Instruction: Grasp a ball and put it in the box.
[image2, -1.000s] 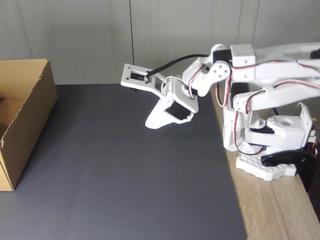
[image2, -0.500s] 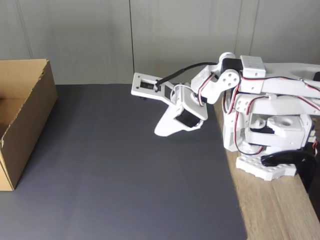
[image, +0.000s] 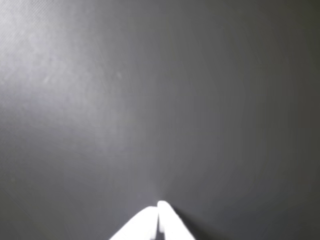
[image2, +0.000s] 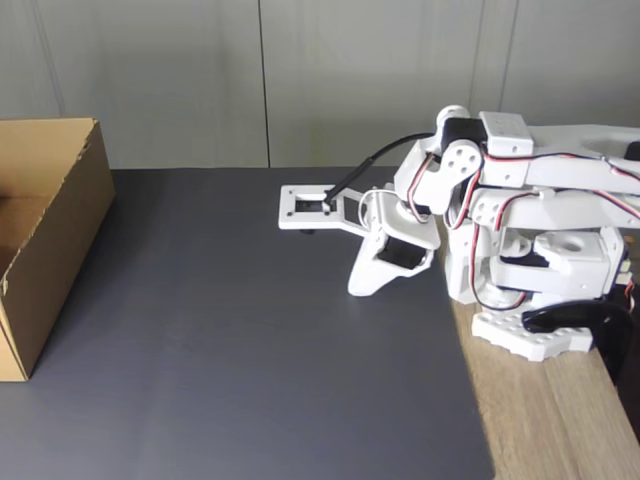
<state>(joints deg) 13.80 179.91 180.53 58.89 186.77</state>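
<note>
The brown cardboard box (image2: 70, 215) stands open-topped at the left edge of the fixed view. The ball is out of view. My white gripper (image2: 362, 287) is folded back close to the arm's base on the right side, its tips pointing down at the dark mat, far from the box. In the wrist view the gripper (image: 158, 209) shows at the bottom edge with both white fingertips pressed together, shut and holding nothing, just above bare mat.
A dark grey mat (image2: 230, 340) covers the table between box and arm. The arm's base (image2: 535, 300) sits on a wooden strip (image2: 560, 420) at the right. A pale wall runs along the back.
The arm has pulled back to the right toward its base and the gripper has dropped lower toward the mat. The fingers stay shut.
</note>
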